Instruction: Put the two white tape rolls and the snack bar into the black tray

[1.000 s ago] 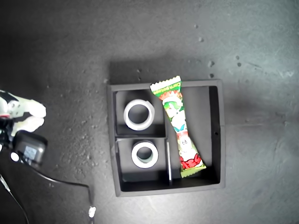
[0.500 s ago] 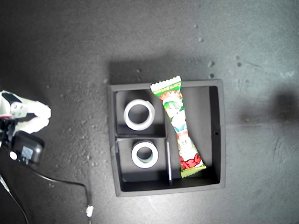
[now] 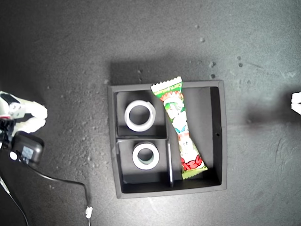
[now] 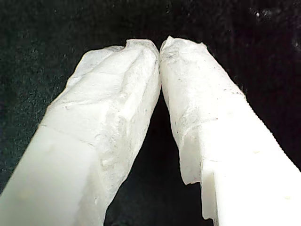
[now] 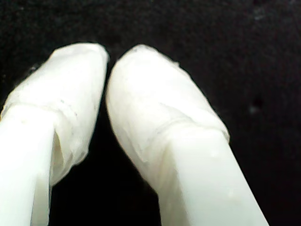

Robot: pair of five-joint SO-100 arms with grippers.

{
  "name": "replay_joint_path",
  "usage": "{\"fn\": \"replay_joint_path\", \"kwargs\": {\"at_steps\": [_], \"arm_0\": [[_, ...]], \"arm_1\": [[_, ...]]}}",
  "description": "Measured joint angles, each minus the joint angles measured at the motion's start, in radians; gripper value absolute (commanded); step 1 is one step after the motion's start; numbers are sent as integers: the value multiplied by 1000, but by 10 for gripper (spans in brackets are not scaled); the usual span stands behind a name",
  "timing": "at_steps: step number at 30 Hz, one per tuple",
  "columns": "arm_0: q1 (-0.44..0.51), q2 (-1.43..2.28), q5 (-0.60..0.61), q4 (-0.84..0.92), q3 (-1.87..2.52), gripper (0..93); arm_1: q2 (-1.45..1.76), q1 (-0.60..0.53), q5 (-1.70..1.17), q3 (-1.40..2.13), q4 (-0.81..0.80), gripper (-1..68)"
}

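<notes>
Tray [image 3: 222,136]: one, black, square, shallow, with raised walls and thin dividers forming two small compartments and one long one. It is seen at the centre of the exterior view, edges square to the frame.

Tape rolls: two, white, ring-shaped, lying flat. The plain roll [image 3: 139,115] is held in the small compartment at 10 o'clock of the tray's centre; the roll with a grey-green inner rim [image 3: 146,157] lies in the small compartment at 8 o'clock. A margin of bare tray floor is left around each.

Snack bar [image 3: 179,127]: one, a long, narrow, glossy wrapper in green, white and red with crimped ends. It is laid lengthwise in the long compartment, slightly slanted, its 12 o'clock end resting over the tray wall. The strip of that compartment toward 3 o'clock is bare.

Table [image 3: 66,56]: dark, matte, speckled; wide open room is left on all sides of the tray.

Arms: a white gripper with a black camera and cable is seen at 9 o'clock of the exterior view, and a white tip at the 3 o'clock edge, both well apart from the tray; which is which cannot be told.

First gripper [image 4: 160,47]: white, rough-wrapped fingers meeting at the tips, nothing between.

Second gripper [image 5: 108,59]: smooth, rounded white fingers nearly together, a thin gap, nothing held.
</notes>
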Motion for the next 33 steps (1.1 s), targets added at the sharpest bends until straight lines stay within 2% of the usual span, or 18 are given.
{"fn": "replay_joint_path", "kwargs": {"at_steps": [9, 10, 14, 18, 21, 23, 33], "arm_0": [[6, 0, 9, -40, 26, 2], [6, 0, 2, -35, 26, 2], [5, 0, -61, 17, 26, 2], [2, 0, -54, 18, 26, 2], [-20, 0, 72, 18, 26, 2], [-28, 0, 110, 18, 26, 2], [-28, 0, 132, 18, 26, 2]], "arm_1": [[9, -77, 0, 6, 14, 24], [9, -87, 0, 6, 20, -1], [9, -143, 5, 6, 86, 0], [11, -135, 0, 6, 135, 0], [11, -60, 0, 6, 164, 1], [11, -35, 8, 6, 172, 1], [15, -28, 2, 6, 172, 1]]}}
